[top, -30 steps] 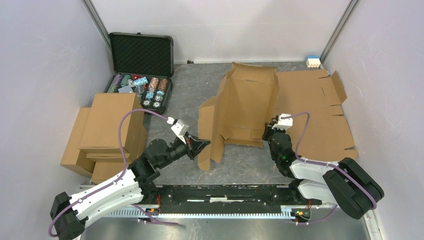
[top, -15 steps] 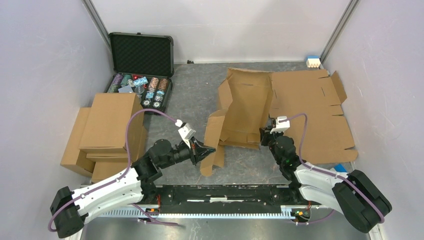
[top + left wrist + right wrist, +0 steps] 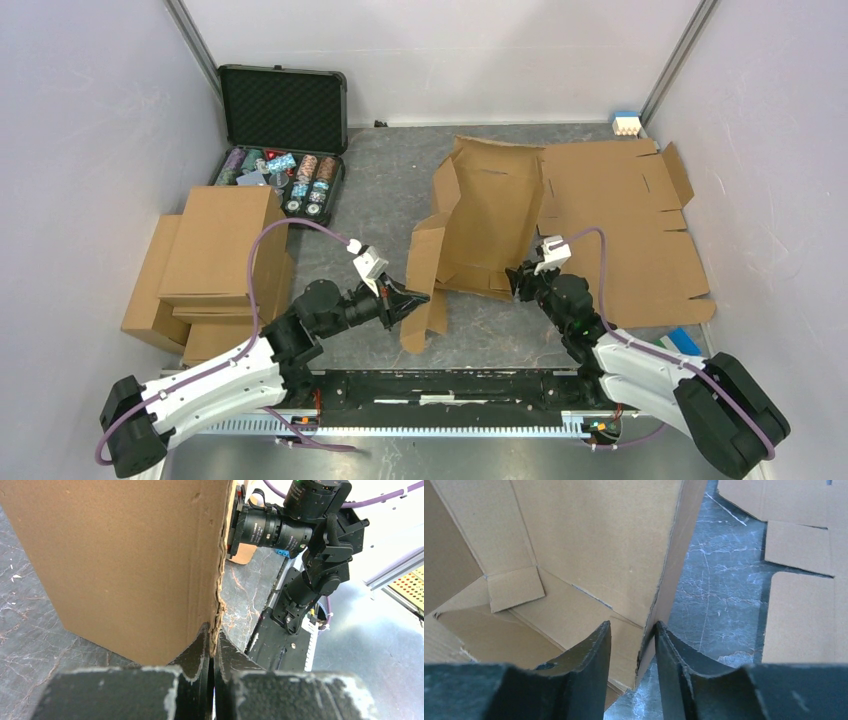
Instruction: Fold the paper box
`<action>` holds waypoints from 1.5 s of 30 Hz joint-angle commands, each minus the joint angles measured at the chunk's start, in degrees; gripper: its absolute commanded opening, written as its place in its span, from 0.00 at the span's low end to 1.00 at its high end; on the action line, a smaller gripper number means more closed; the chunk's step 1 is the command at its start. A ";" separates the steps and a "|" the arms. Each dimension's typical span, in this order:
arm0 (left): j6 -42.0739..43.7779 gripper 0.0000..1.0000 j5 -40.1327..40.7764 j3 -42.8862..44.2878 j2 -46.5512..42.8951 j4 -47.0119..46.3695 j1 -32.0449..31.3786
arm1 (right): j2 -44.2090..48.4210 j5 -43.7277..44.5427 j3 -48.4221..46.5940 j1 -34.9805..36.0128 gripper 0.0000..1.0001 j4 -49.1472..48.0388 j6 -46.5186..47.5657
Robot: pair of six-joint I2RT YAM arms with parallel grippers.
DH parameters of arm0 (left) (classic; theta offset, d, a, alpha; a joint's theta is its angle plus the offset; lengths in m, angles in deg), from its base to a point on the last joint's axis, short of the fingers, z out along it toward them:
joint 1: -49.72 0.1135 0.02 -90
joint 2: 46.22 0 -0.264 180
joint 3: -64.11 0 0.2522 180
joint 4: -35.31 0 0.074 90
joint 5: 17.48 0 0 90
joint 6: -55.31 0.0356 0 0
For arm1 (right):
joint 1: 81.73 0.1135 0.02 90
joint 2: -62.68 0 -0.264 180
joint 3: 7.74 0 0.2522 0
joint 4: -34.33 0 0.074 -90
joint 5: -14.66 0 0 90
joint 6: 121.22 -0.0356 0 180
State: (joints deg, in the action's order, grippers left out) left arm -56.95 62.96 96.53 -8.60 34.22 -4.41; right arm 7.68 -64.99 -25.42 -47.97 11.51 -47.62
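The paper box is a brown cardboard blank, partly raised, with its walls standing on the grey table. My left gripper is shut on the near edge of the box's left flap; in the left wrist view the jaws pinch the ragged cardboard edge. My right gripper is at the box's near right corner. In the right wrist view it is open, with the right wall's edge standing between the jaws, close to the right finger.
A second flat cardboard blank lies to the right of the box. A stack of folded boxes stands at the left. The open black poker chip case is at the back left. A small white object is at the back right.
My left gripper moved right, carrying the left flap inward. My right gripper moved left and nearer along the right wall's near edge. The box's walls shifted slightly left.
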 commanded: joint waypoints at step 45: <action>0.43 0.02 -0.28 -0.38 0.31 2.46 -0.49 | 2.60 -25.36 1.70 0.34 0.98 -3.92 4.59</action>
State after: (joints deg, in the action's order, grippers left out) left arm -56.93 62.96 96.50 -8.14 34.42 -4.54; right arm 10.48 -90.08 -23.61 -47.97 9.24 -44.36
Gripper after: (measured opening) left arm 0.044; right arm 0.979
